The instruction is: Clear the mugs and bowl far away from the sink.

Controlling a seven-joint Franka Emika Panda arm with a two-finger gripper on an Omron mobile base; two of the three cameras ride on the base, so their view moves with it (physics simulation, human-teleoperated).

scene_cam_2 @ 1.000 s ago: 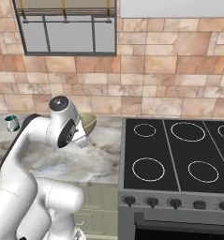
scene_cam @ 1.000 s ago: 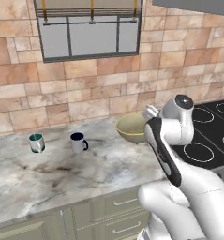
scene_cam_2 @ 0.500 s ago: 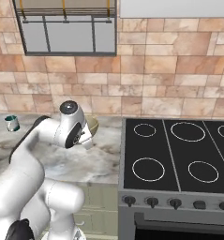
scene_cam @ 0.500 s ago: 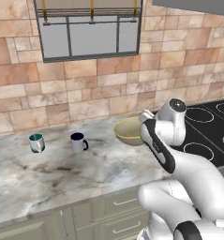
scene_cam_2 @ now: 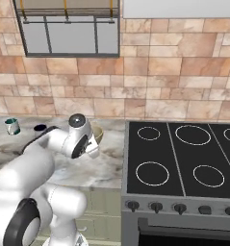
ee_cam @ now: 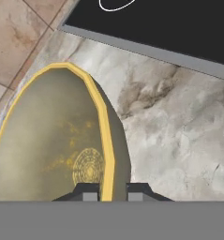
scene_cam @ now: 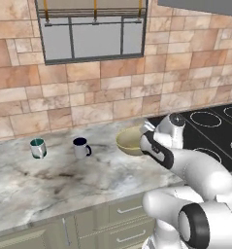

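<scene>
Hand view: tool (ee_cam: 108, 191) clamped on the rim of the bowl (ee_cam: 48, 136), one finger inside, one outside. Bowl lies near the worktop's (scene_cam: 54, 189) right edge, beside the stove (scene_cam_2: 184, 158). Two mugs, teal-green (scene_cam: 38, 148) and navy (scene_cam: 81, 147), stand toward its back left.

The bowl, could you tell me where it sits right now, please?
The bowl sits on the marble counter near the wall, just left of the black cooktop and right of the navy-rimmed mug, its rim between the gripper's fingers.
</scene>
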